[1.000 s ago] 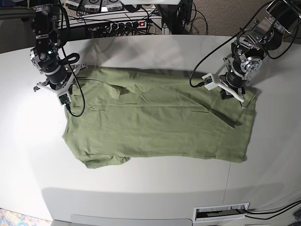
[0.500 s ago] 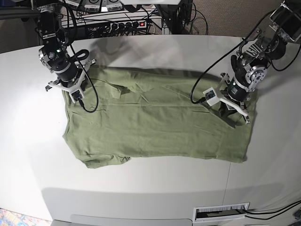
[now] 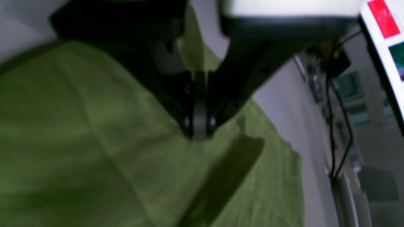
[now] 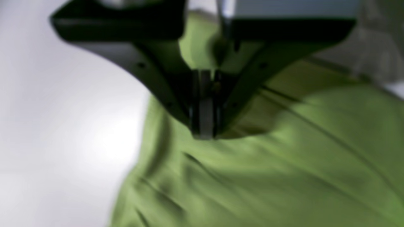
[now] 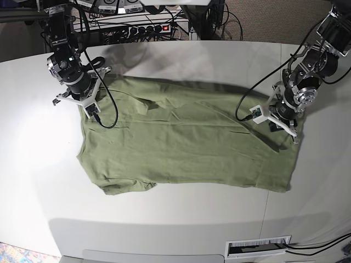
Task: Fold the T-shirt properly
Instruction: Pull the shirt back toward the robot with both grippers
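The plain olive-green short-sleeved T-shirt of thin soft fabric point(image 5: 186, 142) is lying spread across the middle of the white, rounded worktop point(image 5: 164, 219), its length running sideways in the base view. One short sleeve point(image 5: 129, 187) is pointing toward the near edge. The cloth is lying mostly flat, with shallow creases running across its far half.

The right claw point(image 5: 86, 103) is sitting at the garment's far corner on the left of the base view. Its jaws are pressed fully together, and the right wrist view shows green fabric point(image 4: 252, 176) gathering up into the tips, so it is pinching the shirt's edge there. The right arm point(image 5: 63, 46) is coming down from the far side of the worktop, standing steeply over the corner, with a black cable point(image 5: 107, 112) looping beside the wrist.

The left claw point(image 5: 281, 121) is sitting on the opposite end of the garment, on the right of the base view. Its jaws are likewise closed tight, with cloth point(image 3: 94, 142) rising to the tips in the left wrist view, so it is gripping the shirt. The left arm point(image 5: 323, 44) is reaching in from the far right corner, angled downward and inward, wrist bent toward the fabric.

Beyond the far edge, a black power strip point(image 5: 145, 28) and tangled cables are lying.
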